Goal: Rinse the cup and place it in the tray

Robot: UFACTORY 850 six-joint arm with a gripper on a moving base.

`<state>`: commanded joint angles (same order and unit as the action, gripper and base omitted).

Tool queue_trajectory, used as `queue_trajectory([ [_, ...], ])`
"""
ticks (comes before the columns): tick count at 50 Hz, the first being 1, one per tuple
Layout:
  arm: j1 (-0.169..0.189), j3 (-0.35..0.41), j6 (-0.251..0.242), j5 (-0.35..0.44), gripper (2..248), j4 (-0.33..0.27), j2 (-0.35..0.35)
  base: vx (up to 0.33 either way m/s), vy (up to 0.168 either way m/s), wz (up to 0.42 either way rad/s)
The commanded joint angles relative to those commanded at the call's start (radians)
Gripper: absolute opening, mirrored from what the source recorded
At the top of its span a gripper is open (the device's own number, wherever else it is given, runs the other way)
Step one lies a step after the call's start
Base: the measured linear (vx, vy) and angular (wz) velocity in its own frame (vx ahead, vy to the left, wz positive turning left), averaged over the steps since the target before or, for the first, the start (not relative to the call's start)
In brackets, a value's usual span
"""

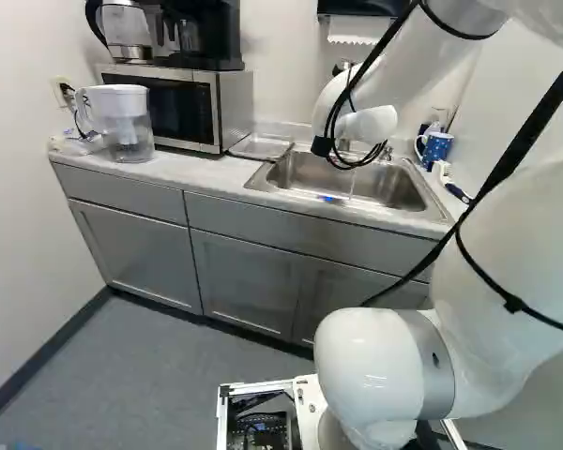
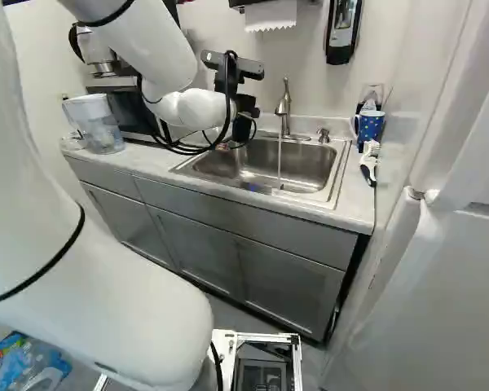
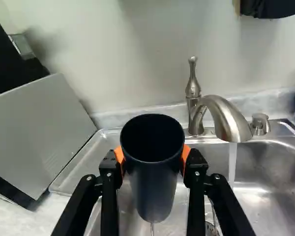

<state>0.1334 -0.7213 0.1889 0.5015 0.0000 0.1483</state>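
Left on the table, a pitcher stands beside a microwave carrying a kettle and coffee maker; right, a brush lies beside a spotted blue mug.

Site type: small kitchenette, workplace style. Identifying features: metal sink below the hand; faucet to the hand's right; microwave and filter pitcher on the bench to its left; cabinets beneath the bench, lower than the hand; wall-mounted paper towels and soap dispenser above it.
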Motion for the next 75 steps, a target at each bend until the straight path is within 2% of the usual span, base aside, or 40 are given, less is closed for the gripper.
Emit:
queue_trajectory([
  [6,0.000,0.000,-0.063,0.000,125,0.000,0.000,0.000,0.000,0.000],
  [36,-0.002,-0.002,-0.063,0.000,125,0.000,-0.001,0.000,0.000,0.000],
  [55,-0.053,-0.065,-0.063,0.000,125,0.000,-0.033,0.000,0.000,0.000],
  [75,-0.106,-0.164,-0.063,-0.018,125,-0.017,-0.092,0.000,0.000,0.000],
])
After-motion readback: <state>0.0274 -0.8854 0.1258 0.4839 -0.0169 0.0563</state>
